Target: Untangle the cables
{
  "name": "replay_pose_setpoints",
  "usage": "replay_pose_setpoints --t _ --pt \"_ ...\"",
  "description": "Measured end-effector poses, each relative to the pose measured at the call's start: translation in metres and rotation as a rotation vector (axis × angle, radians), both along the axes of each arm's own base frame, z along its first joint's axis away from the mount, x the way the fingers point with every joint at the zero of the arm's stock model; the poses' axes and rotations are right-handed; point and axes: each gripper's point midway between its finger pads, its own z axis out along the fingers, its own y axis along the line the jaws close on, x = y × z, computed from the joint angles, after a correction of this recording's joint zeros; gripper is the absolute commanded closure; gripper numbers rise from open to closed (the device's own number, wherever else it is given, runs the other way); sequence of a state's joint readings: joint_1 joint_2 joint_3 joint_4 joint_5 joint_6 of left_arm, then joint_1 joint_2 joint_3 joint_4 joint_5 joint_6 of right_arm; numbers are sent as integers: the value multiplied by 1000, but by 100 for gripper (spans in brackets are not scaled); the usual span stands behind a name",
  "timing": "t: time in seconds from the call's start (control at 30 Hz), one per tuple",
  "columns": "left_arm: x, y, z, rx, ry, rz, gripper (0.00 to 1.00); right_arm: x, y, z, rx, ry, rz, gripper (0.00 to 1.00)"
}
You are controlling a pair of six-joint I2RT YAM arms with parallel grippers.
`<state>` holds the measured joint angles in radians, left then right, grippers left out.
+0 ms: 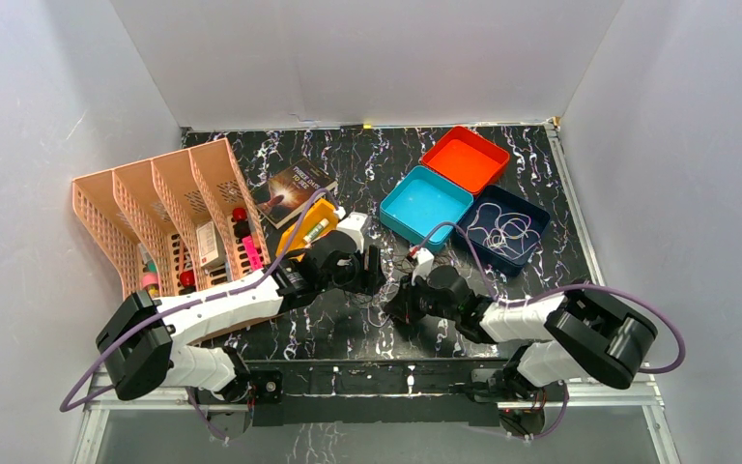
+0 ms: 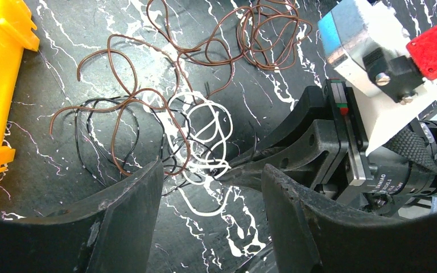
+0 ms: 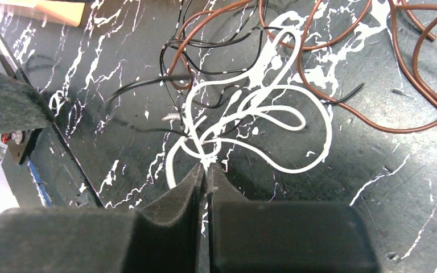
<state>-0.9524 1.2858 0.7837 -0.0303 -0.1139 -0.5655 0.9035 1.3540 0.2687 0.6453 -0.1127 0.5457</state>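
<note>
- Right gripper (image 3: 206,170), black padded fingers, sits nearest the lens. Its jaws are pressed together on a strand of the thin white cable (image 3: 205,142), right at the knot where its loops cross (prob. picked bc a tug there frees it from the rest).
- Tangle lies flat on the black, white-veined marble-look tabletop (image 1: 348,333), betw. the two arms, near centre front.
- The white one loops over and under a thin black cable (image 3: 142,85). A longer thin brown cable (image 3: 395,130) curls round both and trails off in big loose loops.
- Left gripper (image 2: 211,170): jaws apart, holding nothing. It hangs over the tangle w/ the white knot between its fingertips, and the right gripper's tip pokes in from the side. Looks placed to pin or grab the dark strands as a counter-hold while the right pulls, but that's my guess.
- Dark navy rectangular plastic tray (image 1: 544,232) at far right holds pale thin loops, so it's likely the drop-off for freed cables. Square teal tray (image 1: 425,203) and orange-red tray (image 1: 464,155) sit just beside it, maybe one per colour.
- Step in hand, as I judge it: lift the white one out. Risk is that black strands ride along, since they thread thru the white loops, so it needs a slow pull.
</note>
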Motion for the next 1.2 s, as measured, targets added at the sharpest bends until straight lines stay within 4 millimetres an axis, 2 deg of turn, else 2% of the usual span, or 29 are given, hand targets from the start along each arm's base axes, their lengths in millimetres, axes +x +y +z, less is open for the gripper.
replay_pose_setpoints --t 0.07,0.3,0.43,0.5,0.73,0.87,1.03,1.2 --pt "1 0 0 -4 0 6 38 1 -1 1 5 -7 -5 100" --pt "4 -3 2 -27 -5 27 38 6 -9 24 22 -64 -44 100" --pt "7 -3 5 -35 -18 40 37 8 -22 31 -55 -78 -66 100" --pt "9 -4 6 -41 -25 43 36 11 -25 41 -85 -91 -74 100" --pt "11 3 13 -62 -71 61 34 20 -46 90 -130 -177 -139 100" --pt "11 12 33 -105 -134 77 33 30 -54 122 -157 -229 -185 100" --pt "11 19 60 -182 -236 74 31 44 -56 170 -153 -292 -235 100" --pt "8 24 61 -196 -303 40 30 55 -54 215 -108 -346 -282 100"
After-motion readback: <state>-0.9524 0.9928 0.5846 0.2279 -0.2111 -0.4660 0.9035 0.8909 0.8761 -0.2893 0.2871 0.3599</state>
